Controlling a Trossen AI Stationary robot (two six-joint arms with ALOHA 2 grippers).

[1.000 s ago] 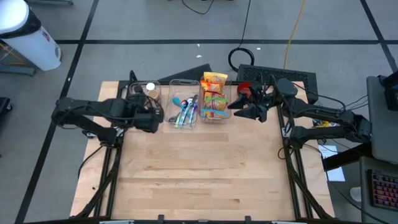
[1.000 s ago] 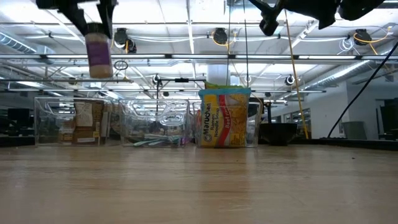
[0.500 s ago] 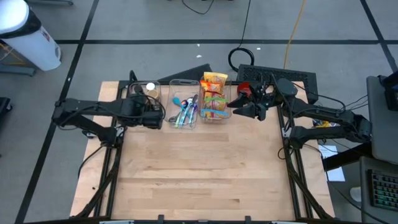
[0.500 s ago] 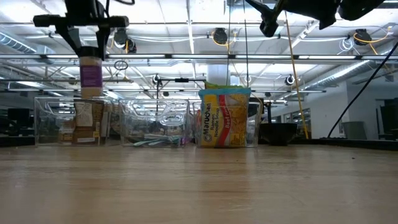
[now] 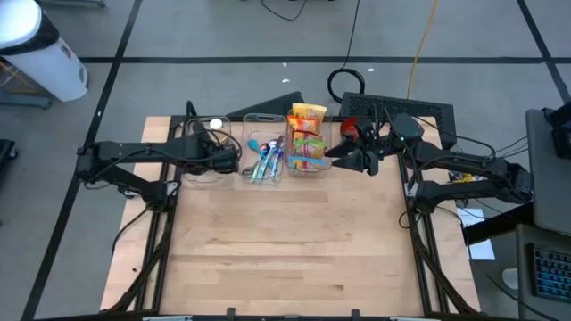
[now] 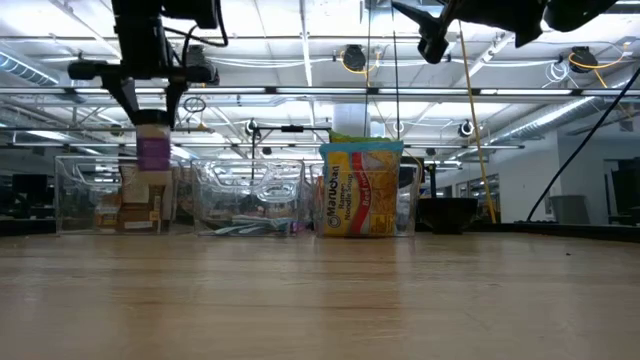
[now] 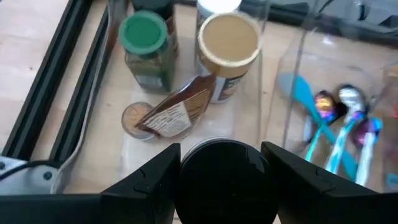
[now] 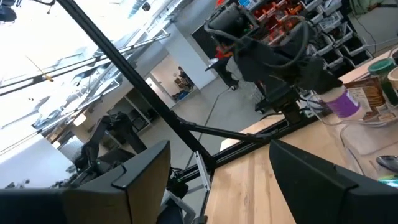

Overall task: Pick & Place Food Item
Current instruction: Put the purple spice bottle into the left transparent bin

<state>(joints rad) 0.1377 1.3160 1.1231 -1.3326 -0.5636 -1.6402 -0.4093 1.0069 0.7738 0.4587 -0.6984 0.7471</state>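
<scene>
Near half of the table (image 5: pixel 285 259) is bare wood; nothing to report there.

Far edge, a row of clear bins. Left gripper (image 6: pixel 150 110) hangs over the left bin (image 6: pixel 110 195), nearest the table's far-left corner, fingers pinching a jar (image 6: pixel 153 160) w/ purple label by its top. Change noted: over the last second the jar has come down from well above the bins to about rim level. In the low view it shows at the bin's rim; can't tell if it is inside yet. Left wrist view shows the dark lid between the fingers, w/ spice jars and a brown pouch (image 7: pixel 171 115) already in the bin below.

Assessment: placing step is under way, release not yet made. Descent looks nearly done; risk is the jar landing on the pouch and tipping.

Middle bin (image 5: pixel 264 147) holds spoons; next bin holds noodle packs (image 5: pixel 307 138).

Right gripper (image 5: pixel 350 153) waits above the far-right part of the table, beside the noodle bin, fingers spread, holding nothing.
</scene>
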